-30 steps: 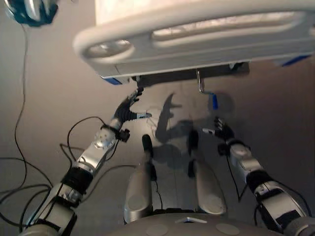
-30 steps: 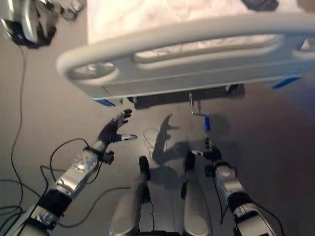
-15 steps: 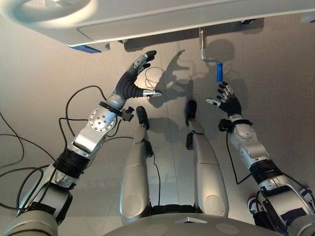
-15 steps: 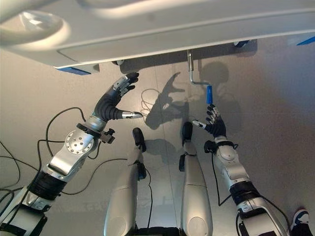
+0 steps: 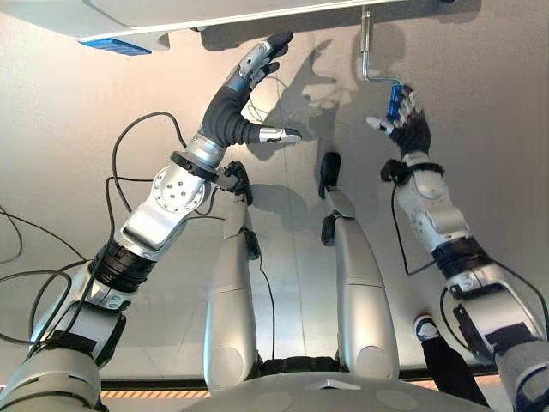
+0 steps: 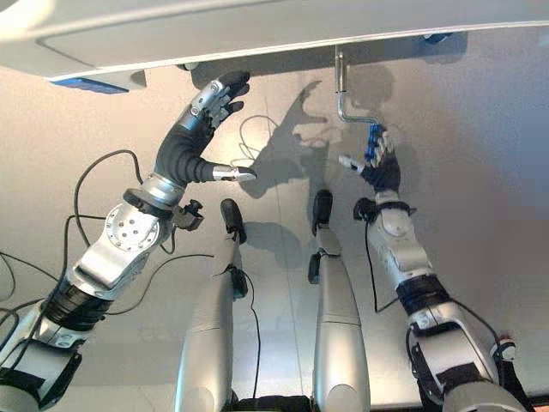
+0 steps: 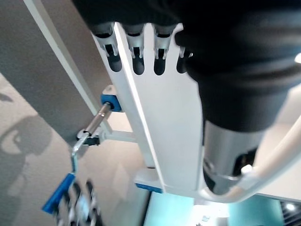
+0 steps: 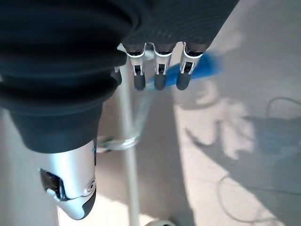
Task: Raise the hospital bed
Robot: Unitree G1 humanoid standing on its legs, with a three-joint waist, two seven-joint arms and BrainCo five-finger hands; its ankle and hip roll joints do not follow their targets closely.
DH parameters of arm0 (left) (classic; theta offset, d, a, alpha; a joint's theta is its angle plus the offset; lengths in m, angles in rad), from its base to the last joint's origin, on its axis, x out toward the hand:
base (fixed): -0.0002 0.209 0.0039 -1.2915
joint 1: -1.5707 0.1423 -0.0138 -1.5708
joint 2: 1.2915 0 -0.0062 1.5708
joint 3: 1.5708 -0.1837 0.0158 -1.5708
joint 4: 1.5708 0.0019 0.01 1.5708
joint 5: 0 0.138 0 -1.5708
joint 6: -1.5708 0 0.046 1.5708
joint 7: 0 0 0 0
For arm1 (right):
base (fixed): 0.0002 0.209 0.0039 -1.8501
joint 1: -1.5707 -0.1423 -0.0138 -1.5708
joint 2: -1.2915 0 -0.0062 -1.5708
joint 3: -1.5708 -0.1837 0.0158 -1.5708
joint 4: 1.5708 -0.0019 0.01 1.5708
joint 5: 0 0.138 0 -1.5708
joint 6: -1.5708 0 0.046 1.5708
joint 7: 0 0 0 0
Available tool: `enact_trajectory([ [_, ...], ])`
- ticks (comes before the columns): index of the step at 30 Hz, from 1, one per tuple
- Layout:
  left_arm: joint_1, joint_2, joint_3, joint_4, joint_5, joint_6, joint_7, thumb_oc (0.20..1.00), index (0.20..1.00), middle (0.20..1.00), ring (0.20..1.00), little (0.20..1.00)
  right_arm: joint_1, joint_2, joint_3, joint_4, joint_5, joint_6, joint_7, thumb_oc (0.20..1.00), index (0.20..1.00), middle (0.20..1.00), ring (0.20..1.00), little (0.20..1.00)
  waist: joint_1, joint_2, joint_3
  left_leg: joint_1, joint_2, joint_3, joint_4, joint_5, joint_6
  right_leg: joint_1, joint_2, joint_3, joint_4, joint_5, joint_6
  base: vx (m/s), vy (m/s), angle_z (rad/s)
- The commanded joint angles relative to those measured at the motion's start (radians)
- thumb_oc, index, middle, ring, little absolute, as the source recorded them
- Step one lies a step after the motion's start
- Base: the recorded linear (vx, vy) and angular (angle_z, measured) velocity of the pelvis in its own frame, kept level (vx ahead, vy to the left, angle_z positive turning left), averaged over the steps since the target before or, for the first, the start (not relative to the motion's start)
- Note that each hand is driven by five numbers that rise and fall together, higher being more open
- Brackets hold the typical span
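- Bed crank (image 5: 375,53) hangs from the underside of the hospital bed (image 6: 257,34) at about 1 o'clock in my head view; its steel shaft runs top to bottom, bends at the foot, and ends in a blue grip (image 5: 394,101) pointing down toward me.
- Crank looks like a thin silver rod with a short blue plastic sleeve; the bed edge is pale grey-white with blue corner caps.
- Right hand (image 5: 405,123) is at the blue grip, fingers straight and spread, tips against it, not wrapped.
- Left hand (image 5: 243,93) reaches up at 11 o'clock under the bed edge, fingers straight, thumb stuck out sideways.
- Versus half a second ago: right hand has moved from just short of the grip to meet it; my camera has tilted down.
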Motion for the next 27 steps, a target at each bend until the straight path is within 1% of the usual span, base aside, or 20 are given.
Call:
enact_trajectory([
  [1,0.0,0.051,0.019,-0.112,-0.04,-0.058,0.019,1.0,1.0,1.0,1.0,1.0,-0.014,-0.011,-0.001,-0.051,0.025,-0.046,-0.019,1.0,1.0,1.0,1.0,1.0,0.011,-0.045,-0.021,-0.041,-0.008,0.0,0.076,-0.054,-0.008,0.049,-0.011,0.006,-0.131,0.074,0.102,0.03,-0.003,0.03],
  [2,-0.003,0.044,0.019,-0.122,-0.05,-0.056,0.026,1.0,1.0,1.0,1.0,1.0,-0.036,-0.005,0.001,-0.044,0.089,-0.058,-0.011,1.0,1.0,1.0,1.0,1.0,0.012,-0.051,-0.021,-0.044,-0.009,0.003,0.071,-0.053,-0.008,0.046,-0.01,0.004,-0.135,0.074,0.101,0.02,0.005,0.04],
  [7,-0.001,0.041,0.019,-0.135,-0.056,-0.052,0.035,1.0,1.0,1.0,1.0,1.0,-0.104,-0.023,0.037,-0.028,0.072,-0.034,-0.008,1.0,1.0,1.0,1.0,1.0,0.015,-0.064,-0.021,-0.049,-0.01,0.004,0.068,-0.056,-0.007,0.045,-0.008,-0.001,-0.14,0.073,0.099,0.01,0.0,0.01],
  [16,0.003,0.032,0.028,-0.147,-0.057,-0.053,0.049,1.0,1.0,1.0,1.0,1.0,-0.173,-0.024,0.055,0.027,0.047,-0.019,-0.029,1.0,1.0,1.0,1.0,1.0,0.021,-0.06,-0.021,-0.046,-0.011,0.005,0.052,-0.054,-0.008,0.046,-0.003,-0.003,-0.147,0.069,0.098,0.0,0.0,0.0],
  [18,0.009,0.03,0.036,-0.149,-0.054,-0.052,0.05,1.0,1.0,1.0,1.0,1.0,-0.159,-0.025,0.044,0.009,0.034,-0.021,-0.033,1.0,1.0,1.0,1.0,1.0,0.02,-0.06,-0.021,-0.046,-0.012,0.003,0.049,-0.054,-0.006,0.046,-0.004,-0.004,-0.146,0.068,0.099,0.0,0.0,0.0],
  [19,0.02,0.025,0.047,-0.151,-0.048,-0.049,0.052,1.0,1.0,1.0,1.0,1.0,-0.136,-0.029,0.021,-0.026,-0.008,-0.017,-0.046,1.0,1.0,1.0,1.0,1.0,0.019,-0.06,-0.021,-0.043,-0.013,0.004,0.047,-0.055,-0.005,0.047,-0.003,-0.004,-0.147,0.065,0.098,0.0,0.0,0.0],
  [22,0.016,0.021,0.049,-0.148,-0.035,-0.049,0.056,1.0,1.0,1.0,1.0,1.0,-0.12,-0.029,-0.007,-0.033,-0.05,-0.021,-0.071,1.0,1.0,1.0,1.0,1.0,0.019,-0.058,-0.021,-0.041,-0.015,0.005,0.046,-0.058,-0.003,0.049,-0.003,-0.003,-0.146,0.064,0.098,0.0,0.0,0.0],
  [24,0.005,0.008,0.048,-0.142,-0.026,-0.054,0.063,1.0,1.0,1.0,1.0,1.0,-0.108,-0.014,-0.044,0.0,-0.069,-0.032,-0.109,1.0,1.0,1.0,1.0,1.0,0.018,-0.055,-0.021,-0.036,-0.017,0.006,0.042,-0.06,-0.002,0.052,-0.002,0.0,-0.149,0.063,0.099,0.0,0.0,0.0],
  [27,0.001,0.0,0.041,-0.144,-0.032,-0.057,0.061,1.0,1.0,1.0,1.0,1.0,-0.105,-0.01,-0.061,0.035,-0.069,-0.033,-0.123,1.0,1.0,1.0,1.0,1.0,0.018,-0.053,-0.021,-0.035,-0.017,0.007,0.039,-0.059,-0.001,0.054,-0.001,0.001,-0.152,0.064,0.1,0.0,0.0,0.0],
])
